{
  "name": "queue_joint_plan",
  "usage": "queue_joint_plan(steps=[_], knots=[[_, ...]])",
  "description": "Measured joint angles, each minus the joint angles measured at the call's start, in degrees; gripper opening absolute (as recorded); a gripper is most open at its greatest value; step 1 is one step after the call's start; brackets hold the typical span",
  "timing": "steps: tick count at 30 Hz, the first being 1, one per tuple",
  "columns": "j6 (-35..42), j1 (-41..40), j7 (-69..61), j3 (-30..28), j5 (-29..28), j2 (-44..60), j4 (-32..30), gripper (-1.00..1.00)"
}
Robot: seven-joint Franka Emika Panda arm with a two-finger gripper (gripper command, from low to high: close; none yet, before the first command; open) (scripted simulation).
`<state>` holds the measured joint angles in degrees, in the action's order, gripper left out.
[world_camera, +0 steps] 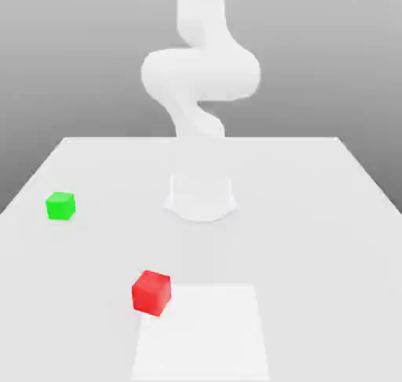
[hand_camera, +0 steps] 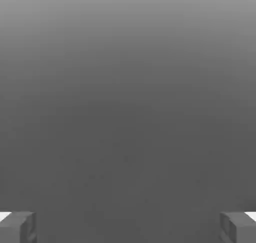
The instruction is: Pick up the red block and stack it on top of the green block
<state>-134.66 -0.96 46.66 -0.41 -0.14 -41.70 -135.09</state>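
Right now the gripper (hand_camera: 128, 227) is standing wide, its two fingertips (hand_camera: 17, 226) sitting at opposite edges of the hand view with only grey background between them, so it is holding nothing and is not yet looking at any block. In the exterior view the red block (world_camera: 151, 292) is resting on the white table (world_camera: 314, 215), near the front, turned slightly askew; the green block (world_camera: 60, 206) is sitting well apart, farther back towards the exterior view's left. Reaching well probably means bringing the hand over the red block, turning the wrist to match its skewed faces, then descending with the fingers straddling it evenly.
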Motion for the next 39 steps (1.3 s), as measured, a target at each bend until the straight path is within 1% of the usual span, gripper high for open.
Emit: queue_joint_plan(steps=[11,17,19,24,25,32,39], knots=[[-14.94,-4.69,4.38,-2.54,-0.78,22.06,-16.61,0.0],[-24.35,-7.21,6.7,-4.51,-0.74,36.22,-26.61,0.0],[-27.86,-7.47,6.47,-4.63,0.04,40.79,-27.64,0.0],[-36.73,-9.19,4.34,-2.4,3.13,51.32,-26.68,0.0],[-38.31,-9.72,4.05,-1.78,3.53,53.17,-26.42,-1.0],[-38.63,-9.98,4.18,-1.55,3.39,53.53,-26.38,-1.0],[-27.6,-9.82,6.82,-2.7,-0.06,40.61,-28.24,-1.0]])
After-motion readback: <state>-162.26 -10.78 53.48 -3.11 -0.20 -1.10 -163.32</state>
